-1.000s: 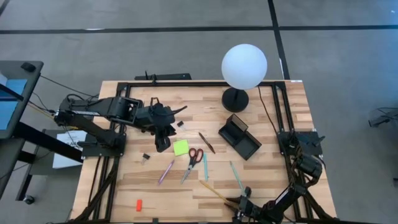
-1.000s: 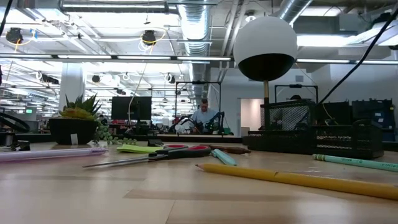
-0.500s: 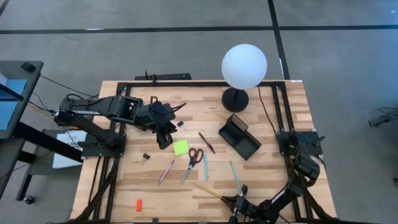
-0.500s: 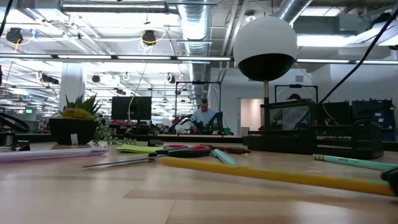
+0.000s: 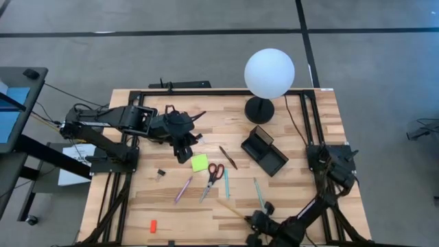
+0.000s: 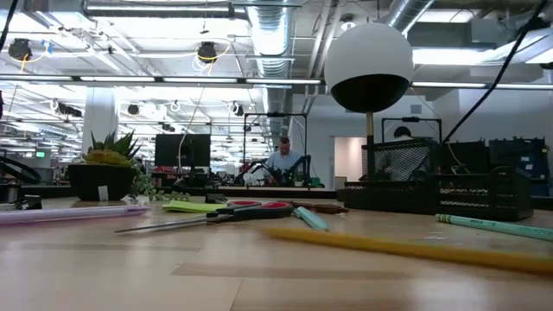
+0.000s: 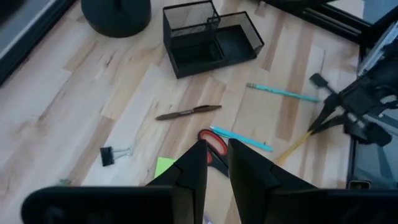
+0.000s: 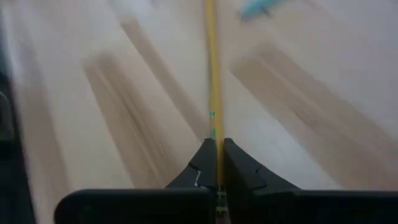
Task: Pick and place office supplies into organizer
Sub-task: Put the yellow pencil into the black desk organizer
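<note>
Two grippers: my right gripper [image 8: 216,163] pinches the yellow pencil [image 8: 212,74] at the table's [image 5: 302,185] near edge; my left gripper [image 7: 215,163], slightly parted and empty, hovers over the sticky pad [image 5: 199,162].

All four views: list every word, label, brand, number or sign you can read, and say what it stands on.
No readable text in any view.
Small white tag on the dark plant pot: too small to read.
Yellow pencil, black mesh organizer, lime-green sticky-note pad: no lettering visible.
</note>
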Controlling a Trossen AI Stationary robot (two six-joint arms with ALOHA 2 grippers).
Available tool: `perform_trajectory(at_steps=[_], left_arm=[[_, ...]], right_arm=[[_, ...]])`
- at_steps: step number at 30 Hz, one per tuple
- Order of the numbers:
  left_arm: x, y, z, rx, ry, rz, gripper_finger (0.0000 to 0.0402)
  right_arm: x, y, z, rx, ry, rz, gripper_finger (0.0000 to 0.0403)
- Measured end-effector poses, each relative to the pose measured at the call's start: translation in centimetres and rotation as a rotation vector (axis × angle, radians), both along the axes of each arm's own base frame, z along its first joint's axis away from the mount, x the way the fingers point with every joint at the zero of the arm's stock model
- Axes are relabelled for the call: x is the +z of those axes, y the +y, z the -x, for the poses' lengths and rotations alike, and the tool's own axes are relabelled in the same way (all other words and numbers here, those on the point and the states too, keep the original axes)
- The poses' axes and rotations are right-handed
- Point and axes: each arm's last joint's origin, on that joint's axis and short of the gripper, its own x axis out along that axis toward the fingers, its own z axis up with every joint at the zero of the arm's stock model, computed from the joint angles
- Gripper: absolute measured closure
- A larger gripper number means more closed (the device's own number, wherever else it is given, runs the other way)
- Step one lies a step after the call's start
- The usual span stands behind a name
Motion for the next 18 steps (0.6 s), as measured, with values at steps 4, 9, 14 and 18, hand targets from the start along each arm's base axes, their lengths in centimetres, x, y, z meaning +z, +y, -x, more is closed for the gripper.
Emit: perform_trajectory(at_steps=[4, 9, 14, 18], left_arm=[[0.0, 0.1, 0.0, 0.005, -0.002, -0.035, 0.0345], [0.0, 0.1, 0.0, -0.018, 0.002, -0.067, 0.0345], [0.0, 0.1, 0.0, -0.071, 0.012, -0.117, 0.0345], [0.0, 0.1, 0.0, -0.108, 0.020, -0.152, 0.0345]], right_arm=[[4.1, -2.0, 0.6, 0.016, 0.172, 0.001, 0.0398], [10.2, -5.6, 1.4, -0.028, 0.256, 0.033, 0.0397], [16.1, -9.0, 2.8, -0.024, 0.232, 0.028, 0.0399], [19.8, -12.0, 3.8, -0.030, 0.209, -0.009, 0.0400]])
